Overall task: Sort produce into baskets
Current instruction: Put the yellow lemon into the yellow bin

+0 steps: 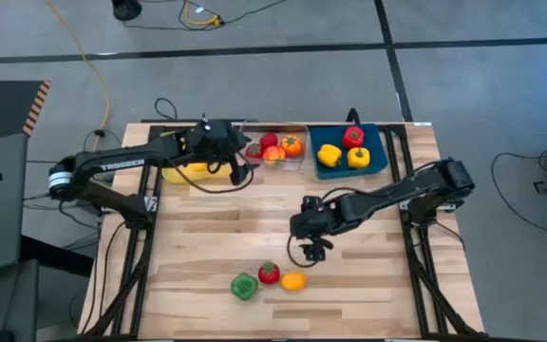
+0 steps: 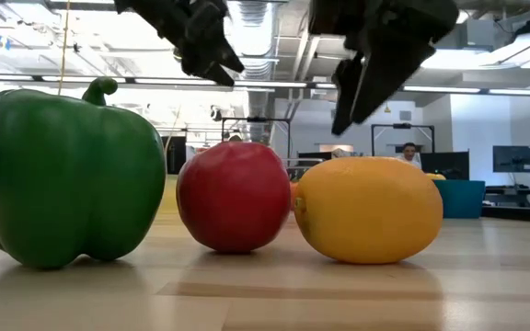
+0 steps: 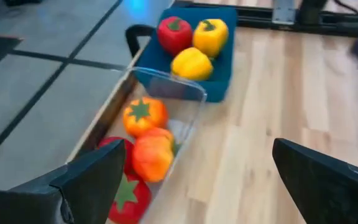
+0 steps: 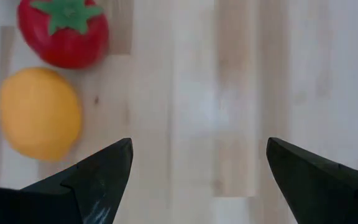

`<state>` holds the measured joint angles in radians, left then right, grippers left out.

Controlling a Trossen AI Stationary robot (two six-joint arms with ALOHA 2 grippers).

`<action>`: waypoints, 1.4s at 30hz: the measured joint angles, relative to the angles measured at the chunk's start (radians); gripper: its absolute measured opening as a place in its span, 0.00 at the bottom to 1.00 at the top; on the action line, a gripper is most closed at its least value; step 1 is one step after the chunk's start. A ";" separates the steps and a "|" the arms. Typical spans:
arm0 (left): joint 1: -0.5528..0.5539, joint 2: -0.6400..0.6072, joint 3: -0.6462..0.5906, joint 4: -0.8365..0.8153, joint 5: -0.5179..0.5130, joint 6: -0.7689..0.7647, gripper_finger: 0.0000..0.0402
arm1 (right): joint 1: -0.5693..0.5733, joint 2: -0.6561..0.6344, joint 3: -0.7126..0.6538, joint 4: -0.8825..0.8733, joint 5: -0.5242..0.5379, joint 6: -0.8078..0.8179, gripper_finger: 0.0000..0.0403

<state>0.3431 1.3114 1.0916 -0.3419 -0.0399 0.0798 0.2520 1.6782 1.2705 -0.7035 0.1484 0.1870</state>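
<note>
Three pieces of produce rest on the wood near the table's front edge: a green pepper (image 1: 244,286), a red green-topped tomato (image 1: 269,274) and a yellow lemon (image 1: 293,280). Just beyond them, above the table, my right gripper (image 1: 313,249) is open and points steeply down. In the right wrist view its fingers (image 4: 104,177) stand beside the lemon (image 4: 39,112) and tomato (image 4: 64,31), touching neither. My left gripper (image 1: 238,163) is open and empty, raised at the far side between the yellow basket (image 1: 186,173) and the clear basket (image 1: 299,152). The blue basket (image 1: 380,157) sits to the right.
The clear basket (image 3: 188,93) holds red and orange pieces, among them an orange tomato (image 3: 143,115). The blue basket (image 3: 222,68) holds a red pepper (image 3: 174,32) and two yellow peppers (image 3: 210,34). Bare wood lies across the table's middle and left.
</note>
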 joint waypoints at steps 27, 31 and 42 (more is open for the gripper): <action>-0.142 -0.006 0.000 -0.061 -0.001 -0.021 0.98 | 0.131 0.182 0.000 0.219 -0.377 0.153 0.99; -0.154 -0.007 0.000 -0.067 -0.001 -0.011 0.98 | 0.149 0.236 0.000 0.260 -0.363 0.153 0.99; -0.160 -0.006 0.000 -0.067 -0.001 0.012 0.98 | 0.144 0.303 0.000 0.323 -0.326 0.163 0.89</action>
<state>0.1833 1.3052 1.0912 -0.4090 -0.0405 0.0914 0.3958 1.9812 1.2704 -0.3808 -0.1780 0.3505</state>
